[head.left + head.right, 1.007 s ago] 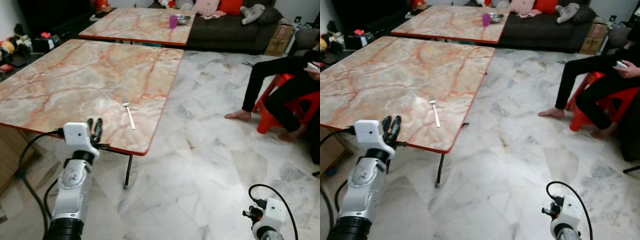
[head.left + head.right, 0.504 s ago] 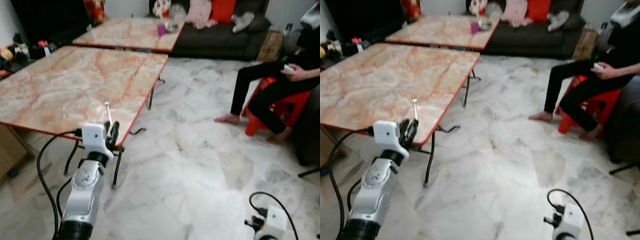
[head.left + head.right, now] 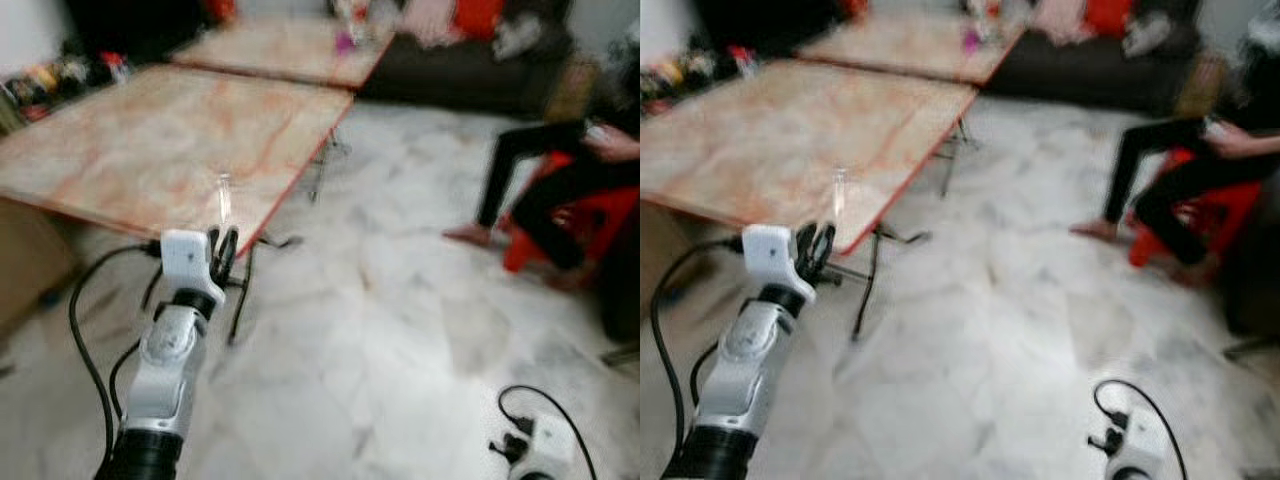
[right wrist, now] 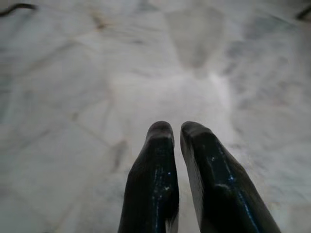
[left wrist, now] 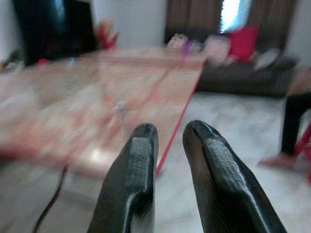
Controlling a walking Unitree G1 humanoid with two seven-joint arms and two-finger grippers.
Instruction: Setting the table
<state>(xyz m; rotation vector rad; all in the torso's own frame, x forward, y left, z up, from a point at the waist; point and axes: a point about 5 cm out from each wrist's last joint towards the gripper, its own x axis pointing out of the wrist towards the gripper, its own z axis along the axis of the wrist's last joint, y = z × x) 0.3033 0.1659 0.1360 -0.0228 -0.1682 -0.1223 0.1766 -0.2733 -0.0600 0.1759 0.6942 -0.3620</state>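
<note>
A metal fork lies on the near marble-patterned table, close to its red front edge; it also shows as a blur in the left wrist view as the fork. My left gripper is raised just short of that edge, below the spoon, shut with nothing held. Its fingertips point toward the table. My right gripper hangs low over the marble floor, shut and empty.
A second table stands farther back with a purple cup on it. A dark sofa lines the back wall. A person sits on a red stool at the right. Open marble floor spreads between.
The whole picture has shifted and blurred, so the camera is moving. The fork lies where it was on the table. My left arm stays raised before the table edge.
</note>
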